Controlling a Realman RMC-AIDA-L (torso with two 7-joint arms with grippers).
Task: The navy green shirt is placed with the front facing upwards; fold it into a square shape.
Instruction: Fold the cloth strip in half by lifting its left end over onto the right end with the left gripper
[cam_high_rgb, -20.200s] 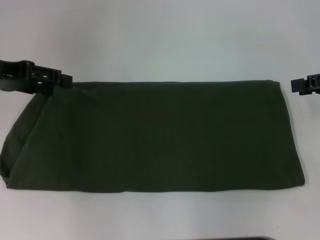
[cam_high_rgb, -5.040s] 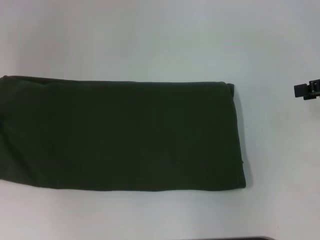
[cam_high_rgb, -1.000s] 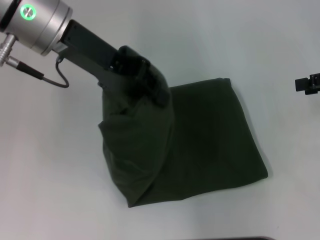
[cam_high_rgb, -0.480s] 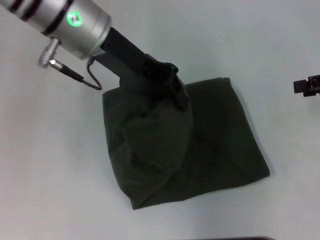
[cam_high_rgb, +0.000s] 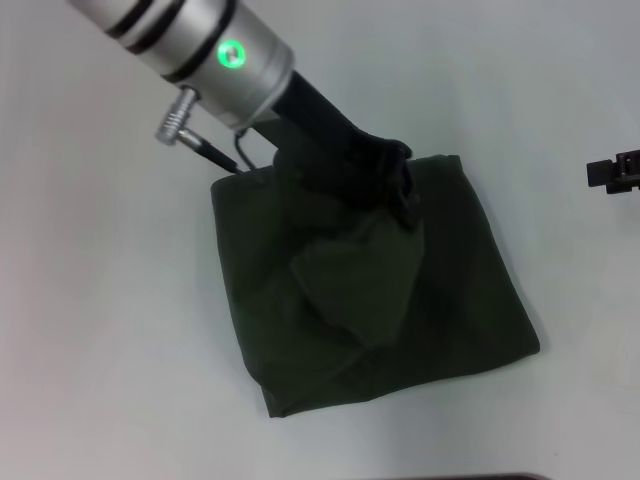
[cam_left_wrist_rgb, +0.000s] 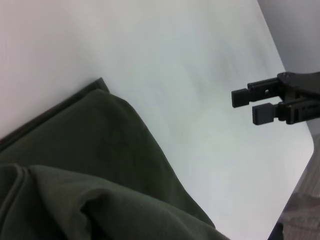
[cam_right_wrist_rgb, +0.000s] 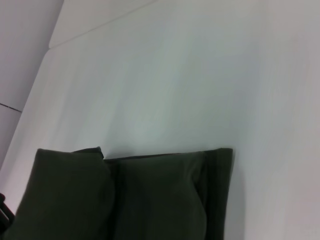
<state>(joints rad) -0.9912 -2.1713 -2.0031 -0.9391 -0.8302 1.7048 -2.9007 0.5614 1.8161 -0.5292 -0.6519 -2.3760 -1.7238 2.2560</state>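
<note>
**A:** What do you get from each camera?

**B:** From the head camera you see the dark olive-green cotton shirt (cam_high_rgb: 370, 300) lying mid-bench as a rough folded square, one loose flap raised in a hump over its middle. The left end effector (cam_high_rgb: 400, 195) sits at the top of that hump, buried in the cloth. It appears to be pinching the flap, though you can't see its fingers. The silver arm segment with the green light (cam_high_rgb: 215, 45) reaches in from your upper left.

**A:** And the wrist cameras?

**B:** The left wrist view gives you rumpled folds close up, plus the right end effector (cam_left_wrist_rgb: 260, 105) beyond the shirt's edge, its two black fingers spread with a gap between them. In the head view only its tip shows at the right border, well apart from the shirt. The right wrist view shows the shirt's doubled edge lying flat.

**A:** The surface?

**B:** A plain white bench (cam_high_rgb: 100, 330). In the right wrist view its far edge meets a pale wall (cam_right_wrist_rgb: 25, 30).
</note>
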